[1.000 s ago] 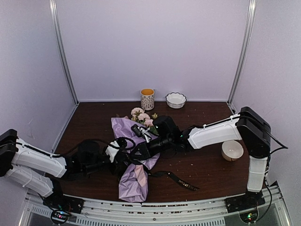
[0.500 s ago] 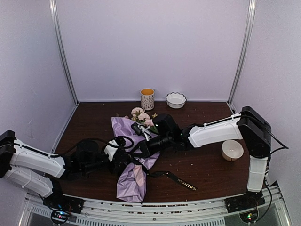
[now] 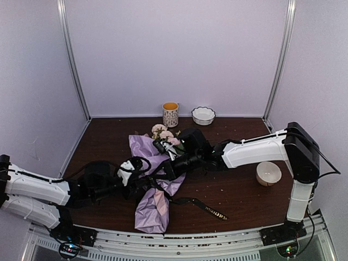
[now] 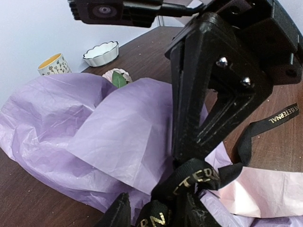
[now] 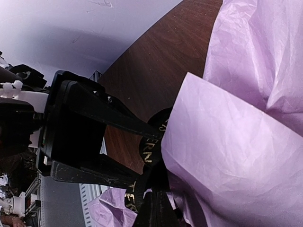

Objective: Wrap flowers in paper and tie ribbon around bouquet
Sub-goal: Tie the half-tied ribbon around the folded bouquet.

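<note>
- Your right end effector is pinched fully closed. Its tips are buried in the bunched-up loops of the ribbon, so it's gripping the ribbon right at the wrap.
- Your left end effector has its fingers spread partway. The lettered ribbon loop sits between the tips, but from these views they look parted around it, not clamped on it.
- The two end effectors meet tip to tip over the middle of the bouquet, left one coming from the left, right one from the right.
- The lilac paper lies crumpled directly under and beside both sets of tips.
- The flowers poke out of the paper just past the right end effector's wrist, on the far side of it.
- The ribbon's loose tail runs away from the tips across the desk, lying flat towards the near-right.
- Well beyond the end effectors at the back are a patterned cup and a scalloped white bowl. Another bowl sits off by the right arm's base.
</note>
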Robot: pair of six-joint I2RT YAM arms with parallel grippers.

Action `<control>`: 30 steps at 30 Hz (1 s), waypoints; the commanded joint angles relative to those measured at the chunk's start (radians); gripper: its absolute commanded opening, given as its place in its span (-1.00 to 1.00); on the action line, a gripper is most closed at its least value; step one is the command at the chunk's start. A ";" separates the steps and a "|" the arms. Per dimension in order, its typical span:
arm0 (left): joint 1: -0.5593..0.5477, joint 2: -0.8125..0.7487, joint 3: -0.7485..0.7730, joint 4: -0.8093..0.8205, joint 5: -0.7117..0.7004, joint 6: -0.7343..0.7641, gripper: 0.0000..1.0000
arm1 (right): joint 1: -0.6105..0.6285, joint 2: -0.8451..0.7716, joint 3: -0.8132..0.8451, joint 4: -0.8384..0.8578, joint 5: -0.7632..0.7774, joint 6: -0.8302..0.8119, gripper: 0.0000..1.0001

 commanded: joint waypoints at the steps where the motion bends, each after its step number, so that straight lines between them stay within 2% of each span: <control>1: 0.001 -0.027 0.011 -0.008 0.008 0.023 -0.18 | 0.002 -0.044 0.014 -0.056 0.058 -0.037 -1.00; 6: 0.001 -0.053 0.020 -0.062 0.025 0.036 -0.18 | 0.004 -0.058 0.024 -0.129 0.152 -0.076 -1.00; 11: 0.001 -0.086 0.028 -0.112 0.018 0.027 -0.22 | 0.008 -0.067 0.040 -0.163 0.159 -0.101 -1.00; 16: 0.025 -0.119 0.072 -0.284 -0.004 -0.045 0.01 | 0.009 -0.104 0.016 -0.161 0.203 -0.104 -1.00; 20: 0.028 -0.116 0.093 -0.388 0.031 -0.102 0.36 | 0.015 -0.107 0.024 -0.189 0.218 -0.122 -1.00; 22: 0.027 -0.104 0.100 -0.427 0.046 -0.118 0.41 | 0.017 -0.108 0.024 -0.188 0.217 -0.123 -1.00; 27: 0.033 -0.056 0.111 -0.470 0.040 -0.132 0.41 | 0.018 -0.110 0.024 -0.188 0.221 -0.124 -1.00; 29: 0.034 -0.034 0.125 -0.477 0.036 -0.135 0.30 | 0.020 -0.112 0.026 -0.190 0.221 -0.126 -1.00; 30: 0.034 -0.027 0.131 -0.480 0.029 -0.138 0.16 | 0.020 -0.114 0.026 -0.190 0.222 -0.128 -1.00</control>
